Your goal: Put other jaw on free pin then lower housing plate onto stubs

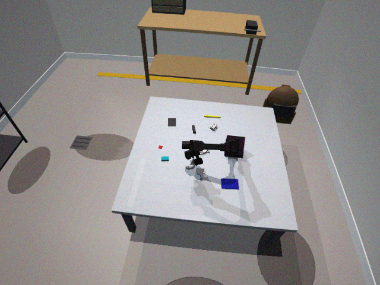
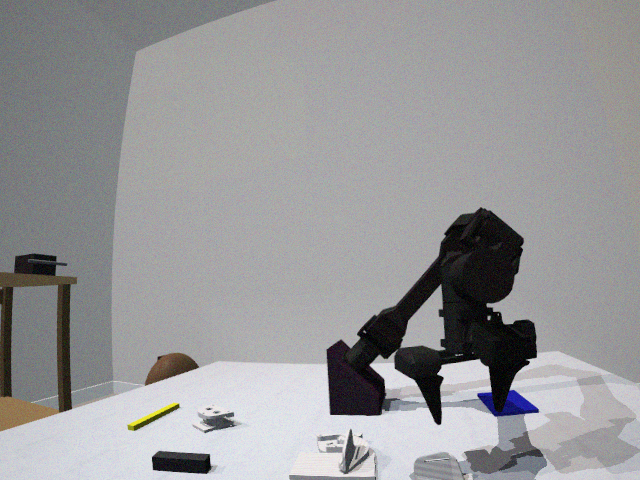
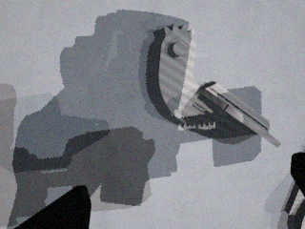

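Across the bench (image 1: 159,199) (image 2: 268,387) (image 3: 238,38), reaching out from its mount, then folding straight down: the black arm (image 1: 214,146) (image 2: 421,286). Below its wrist, spread wide and empty, the tool (image 1: 193,157) (image 2: 469,415) (image 3: 193,181). Near the white base (image 1: 205,152) (image 2: 310,466), apparently loose on the bench beneath the fingers: the free jaw (image 1: 190,167) (image 2: 436,467) (image 3: 173,72). Best to centre over its body, turn to straddle the narrow width, descend squarely, pinch clear of the teeth, then lift level.

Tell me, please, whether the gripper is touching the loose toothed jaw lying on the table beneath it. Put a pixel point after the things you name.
Apart: the exterior view shows the gripper's (image 2: 469,417) fingertips above the jaw (image 2: 436,467) (image 3: 173,72).
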{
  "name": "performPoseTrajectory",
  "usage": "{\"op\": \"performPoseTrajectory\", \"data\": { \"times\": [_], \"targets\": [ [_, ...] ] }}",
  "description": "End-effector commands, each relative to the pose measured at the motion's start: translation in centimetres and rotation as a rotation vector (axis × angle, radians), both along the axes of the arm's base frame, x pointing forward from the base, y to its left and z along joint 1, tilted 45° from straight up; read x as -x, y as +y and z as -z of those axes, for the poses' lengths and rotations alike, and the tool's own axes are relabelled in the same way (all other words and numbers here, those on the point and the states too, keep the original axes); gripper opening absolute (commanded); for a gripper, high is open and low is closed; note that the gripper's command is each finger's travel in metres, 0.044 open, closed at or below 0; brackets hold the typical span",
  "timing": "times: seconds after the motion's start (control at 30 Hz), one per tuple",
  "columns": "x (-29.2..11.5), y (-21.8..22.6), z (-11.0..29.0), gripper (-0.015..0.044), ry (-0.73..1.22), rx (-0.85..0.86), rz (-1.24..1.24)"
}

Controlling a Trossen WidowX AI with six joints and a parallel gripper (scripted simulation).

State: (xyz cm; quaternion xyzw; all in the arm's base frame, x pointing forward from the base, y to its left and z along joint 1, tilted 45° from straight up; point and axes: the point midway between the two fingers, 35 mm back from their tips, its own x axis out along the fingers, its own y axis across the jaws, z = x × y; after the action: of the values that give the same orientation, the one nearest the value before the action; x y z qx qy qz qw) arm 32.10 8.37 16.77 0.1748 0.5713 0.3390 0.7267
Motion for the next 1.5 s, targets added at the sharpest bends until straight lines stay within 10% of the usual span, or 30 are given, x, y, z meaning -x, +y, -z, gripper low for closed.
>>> {"op": "performPoseTrajectory", "data": {
  "times": [0.0, 1.47],
  "targets": [
    [-0.1, -0.2, 0.0, 0.0440, 0.079, -0.017, 0.083],
    [-0.6, -1.5, 0.7, 0.0440, 0.819, -0.144, 0.840]
  ]
}}
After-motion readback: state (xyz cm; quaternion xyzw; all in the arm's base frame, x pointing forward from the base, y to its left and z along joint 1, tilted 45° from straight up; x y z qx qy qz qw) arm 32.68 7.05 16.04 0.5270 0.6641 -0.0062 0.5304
